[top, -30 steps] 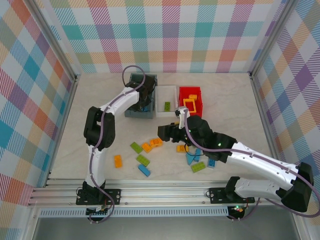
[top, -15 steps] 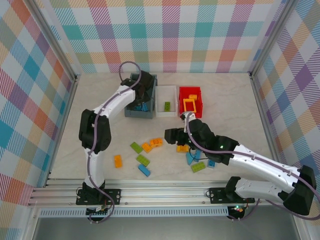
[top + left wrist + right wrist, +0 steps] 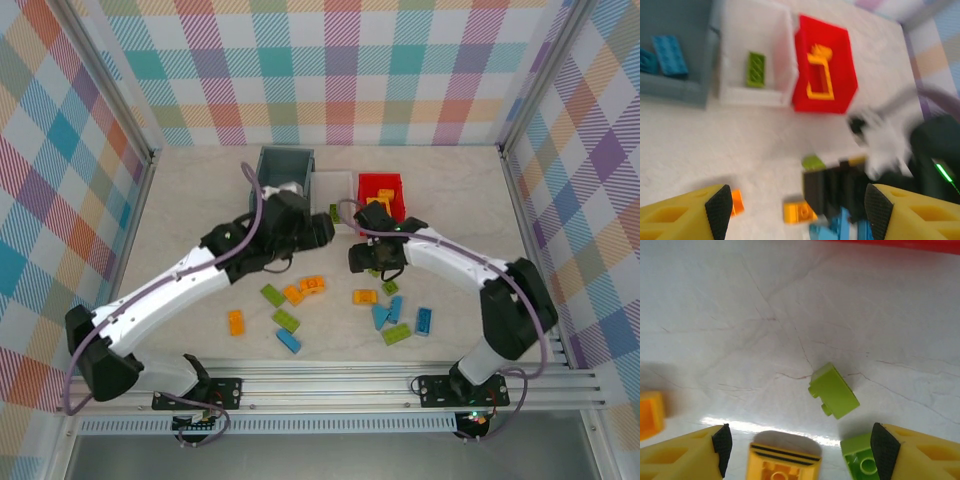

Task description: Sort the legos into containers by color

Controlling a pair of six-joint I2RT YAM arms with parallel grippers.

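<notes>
Loose legos lie on the table: green (image 3: 272,294), orange (image 3: 313,284) and blue (image 3: 289,341) among several. The grey-blue container (image 3: 285,165) holds blue bricks (image 3: 670,55). In the white container (image 3: 735,95) lies a green brick (image 3: 756,69), and the red one (image 3: 385,190) holds an orange frame (image 3: 820,75). My left gripper (image 3: 318,232) hangs open and empty in front of the white container. My right gripper (image 3: 368,260) is open low over the table. A green brick (image 3: 834,390) lies ahead of it, an orange one (image 3: 785,465) sits between its fingers untouched, and another green one (image 3: 862,460) is by the right pad.
Plaid walls and metal posts close in the table on three sides. The two grippers are close together in front of the containers. More bricks, blue (image 3: 423,320) and green (image 3: 395,335), lie under the right arm. Bare tabletop lies at far left and far right.
My left gripper has opened and drawn back from over the grey-blue container to the table's middle. The right gripper has shifted right and come down closer to the table.
</notes>
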